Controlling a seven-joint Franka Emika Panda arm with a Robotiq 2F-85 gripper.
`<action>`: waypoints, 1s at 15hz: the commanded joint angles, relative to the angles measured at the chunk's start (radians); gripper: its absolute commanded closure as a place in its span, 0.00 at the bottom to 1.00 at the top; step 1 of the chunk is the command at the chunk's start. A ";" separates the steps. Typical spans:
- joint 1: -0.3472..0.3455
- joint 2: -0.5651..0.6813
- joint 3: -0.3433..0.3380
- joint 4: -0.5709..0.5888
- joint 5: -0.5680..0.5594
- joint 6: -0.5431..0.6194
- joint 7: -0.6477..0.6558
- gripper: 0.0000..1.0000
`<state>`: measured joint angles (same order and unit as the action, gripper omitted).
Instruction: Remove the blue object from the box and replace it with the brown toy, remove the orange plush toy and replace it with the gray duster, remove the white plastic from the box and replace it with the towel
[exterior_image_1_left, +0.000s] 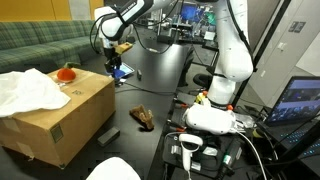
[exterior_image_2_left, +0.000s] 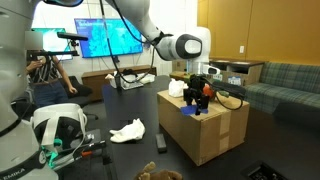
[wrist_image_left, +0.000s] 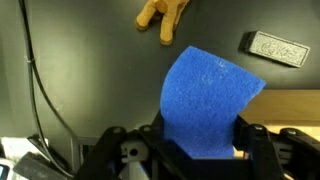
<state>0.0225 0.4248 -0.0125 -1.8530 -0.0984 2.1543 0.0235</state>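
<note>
Closest to the wrist camera, the blue object (wrist_image_left: 210, 95) is standing up between the fingers of the gripper (wrist_image_left: 200, 135) and filling the middle of the view. The jaws are pressing on its lower end from both sides, partly closed, so the gripper is holding this piece and nothing else. The piece is bending a little, and its top edge is slanting down to the right.

The blue object is hanging in the air outside the box (wrist_image_left: 290, 105), whose tan edge is showing just beside it at the right of the wrist view. On the dark table (wrist_image_left: 90, 60) beyond, the brown toy (wrist_image_left: 163, 15) is lying at the top of the view. The duster (wrist_image_left: 275, 47) is lying to the toy's right, apart from it. A dark cable (wrist_image_left: 38, 90) is running down the left side.

In an exterior view the arm (exterior_image_1_left: 125, 20) is reaching down just past the far corner of the box, with the blue piece showing at the gripper. The orange plush (exterior_image_1_left: 66, 73) is sitting at the top of the box near that corner, and the white plastic (exterior_image_1_left: 30, 90) is spilling over the box top beside it. The brown toy is lying on the table near the box. In an exterior view a towel (exterior_image_2_left: 128, 130) is lying crumpled on the table, apart from the box.
</note>
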 joint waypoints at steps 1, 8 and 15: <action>-0.066 -0.108 -0.016 -0.168 0.046 0.070 -0.049 0.68; -0.133 -0.042 -0.053 -0.292 0.007 0.188 -0.154 0.68; -0.177 0.171 -0.067 -0.267 0.009 0.302 -0.196 0.68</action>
<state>-0.1337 0.5141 -0.0736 -2.1560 -0.0890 2.4221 -0.1420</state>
